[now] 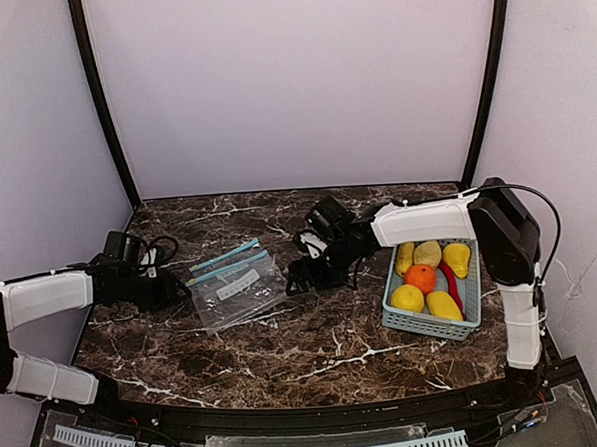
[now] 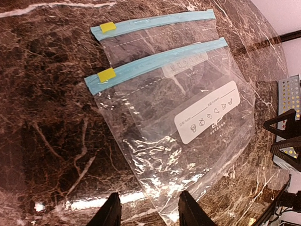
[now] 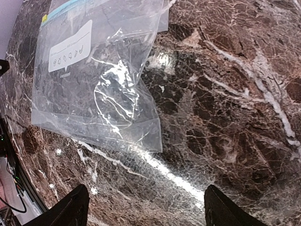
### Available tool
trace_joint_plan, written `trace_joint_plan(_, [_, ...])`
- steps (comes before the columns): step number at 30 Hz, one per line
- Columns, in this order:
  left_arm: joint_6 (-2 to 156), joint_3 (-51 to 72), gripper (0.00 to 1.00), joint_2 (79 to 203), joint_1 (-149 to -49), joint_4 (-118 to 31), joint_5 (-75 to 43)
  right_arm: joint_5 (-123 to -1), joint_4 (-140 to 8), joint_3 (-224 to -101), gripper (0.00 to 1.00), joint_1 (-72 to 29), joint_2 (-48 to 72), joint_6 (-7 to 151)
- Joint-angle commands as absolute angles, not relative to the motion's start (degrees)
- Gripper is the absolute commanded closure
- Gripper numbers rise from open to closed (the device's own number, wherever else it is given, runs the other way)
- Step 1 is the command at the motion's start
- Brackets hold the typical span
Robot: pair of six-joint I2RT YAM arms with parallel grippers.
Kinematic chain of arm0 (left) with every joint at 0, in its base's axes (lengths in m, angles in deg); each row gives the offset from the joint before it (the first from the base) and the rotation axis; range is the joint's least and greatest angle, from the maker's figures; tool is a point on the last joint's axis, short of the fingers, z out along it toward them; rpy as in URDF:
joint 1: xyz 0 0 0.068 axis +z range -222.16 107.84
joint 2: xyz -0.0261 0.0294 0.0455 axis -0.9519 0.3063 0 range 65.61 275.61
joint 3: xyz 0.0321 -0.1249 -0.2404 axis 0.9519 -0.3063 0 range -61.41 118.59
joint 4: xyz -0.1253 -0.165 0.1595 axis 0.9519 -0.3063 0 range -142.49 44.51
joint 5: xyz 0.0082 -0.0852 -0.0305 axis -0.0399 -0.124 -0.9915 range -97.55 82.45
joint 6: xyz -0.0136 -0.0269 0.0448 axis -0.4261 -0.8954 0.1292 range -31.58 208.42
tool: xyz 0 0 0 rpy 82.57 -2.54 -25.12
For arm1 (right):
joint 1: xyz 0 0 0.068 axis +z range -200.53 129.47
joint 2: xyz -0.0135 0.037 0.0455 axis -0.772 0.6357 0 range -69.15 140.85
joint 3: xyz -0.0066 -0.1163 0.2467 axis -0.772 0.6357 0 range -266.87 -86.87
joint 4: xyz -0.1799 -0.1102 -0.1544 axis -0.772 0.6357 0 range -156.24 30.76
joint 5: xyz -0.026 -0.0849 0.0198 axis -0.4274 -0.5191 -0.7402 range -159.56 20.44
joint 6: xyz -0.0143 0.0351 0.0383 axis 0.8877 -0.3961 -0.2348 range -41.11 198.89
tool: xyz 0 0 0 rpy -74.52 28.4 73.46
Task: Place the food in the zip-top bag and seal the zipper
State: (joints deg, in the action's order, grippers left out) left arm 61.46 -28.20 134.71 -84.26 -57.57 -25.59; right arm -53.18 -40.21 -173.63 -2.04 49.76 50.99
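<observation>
At the left, the left claw [image 2: 149, 202] hangs low over the dark marble-patterned worktop [image 1: 285, 354] with its jaws parted and nothing pinched; a bottom corner of the clear plastic zip-top bag [image 2: 188, 103] lies just beneath the gap. The bag lies flat in the middle of the worktop, empty, and two pale blue zipper strips [image 2: 160, 63] show, each with a yellow tab [image 2: 106, 74], as it overlaps a second bag. The film looks thin, limp and very light, likely to slide on the glossy stone and crumple if taken by its middle. The stiffer zipper strip or a corner beside it seems the surest hold. Right of the bag, the right claw [image 3: 146, 190] hovers with jaws spread wide and empty. Farthest right, the pale blue slatted plastic basket [image 1: 424, 325] holds all the food: glossy yellow fruits and vegetables [image 1: 427, 254], a round orange [image 1: 419, 276] and a slim red chili [image 1: 450, 284]. These look smooth, rigid and slippery, so each probably wants a pinch across its narrowest width, the chili at mid-length.
</observation>
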Motion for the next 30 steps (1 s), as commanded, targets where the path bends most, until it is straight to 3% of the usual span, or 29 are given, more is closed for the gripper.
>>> trace_joint_plan(1, [59.38,-30.83,0.58,138.13,-83.97,-50.73,-35.37,-48.96,-44.45,-173.62,0.22,-2.15,51.29,52.8])
trace_joint_plan(5, [57.47,-32.34,0.58,142.28,-84.01,-44.86,-41.25,-47.99,-47.06,-170.66,0.33,-2.56,50.66,55.28])
trace_joint_plan(12, [48.96,-37.92,0.56,144.3,-84.28,-30.32,-47.62,-46.12,-51.4,-162.7,0.33,-5.14,47.68,53.34])
trace_joint_plan(20, [48.19,-39.35,0.48,131.55,-85.88,-38.1,-35.68,-46.63,-52.3,-157.25,0.3,-6.05,44.37,55.13])
trace_joint_plan(30, [53.46,-38.52,0.31,116.9,-85.79,-54.09,-20.8,-38.7,-56.48,-163.38,0.33,-4.33,49.56,54.08])
